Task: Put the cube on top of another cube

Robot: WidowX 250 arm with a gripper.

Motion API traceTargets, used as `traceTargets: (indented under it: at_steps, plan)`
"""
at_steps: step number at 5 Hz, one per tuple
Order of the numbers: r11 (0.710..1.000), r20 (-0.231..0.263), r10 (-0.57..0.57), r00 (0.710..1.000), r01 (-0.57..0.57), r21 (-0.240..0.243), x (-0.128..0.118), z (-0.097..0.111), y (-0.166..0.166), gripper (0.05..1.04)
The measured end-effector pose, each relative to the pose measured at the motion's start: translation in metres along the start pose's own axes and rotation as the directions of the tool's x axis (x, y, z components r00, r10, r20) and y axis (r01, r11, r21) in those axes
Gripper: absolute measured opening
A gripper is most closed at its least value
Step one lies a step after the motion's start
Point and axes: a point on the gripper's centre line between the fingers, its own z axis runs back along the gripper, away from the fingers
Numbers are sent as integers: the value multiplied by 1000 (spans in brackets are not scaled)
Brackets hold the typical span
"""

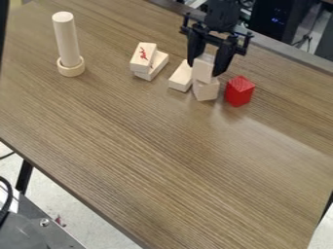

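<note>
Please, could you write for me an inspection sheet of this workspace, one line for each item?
Surface: wood-grain tabletop, glare at right.
Job's things: upper pale cube above lower pale cube, seemingly touching.
Clutter: red block, flat pale block, two stacked blocks, upright cylinder with ring round its base.
Grippers: black gripper closed on upper pale cube.
Cables: black cable, lower left, off the tabletop.
Surroundings: pale floor, dark equipment behind.

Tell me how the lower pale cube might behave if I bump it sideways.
The lower cube is probably stiff, looking like solid wood. Flat faces suggest sliding, not rolling. The upper cube, between the jaws, is askew above it and might scrape or shift.
</note>
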Motion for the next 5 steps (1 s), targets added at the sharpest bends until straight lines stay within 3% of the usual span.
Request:
traceTargets:
  at_steps: [1,2,3,4,5]
  plan:
    - [1000,-6,8,1000,-8,2,-2,-5,0,647]
    - [999,19,26,999,-26,21,0,-9,3,931]
    - [998,48,55,997,-56,3,4,-2,6,1001]
    - [994,88,109,990,-106,-39,13,13,16,1001]
    - [977,145,200,969,-186,-109,25,49,44,1001]
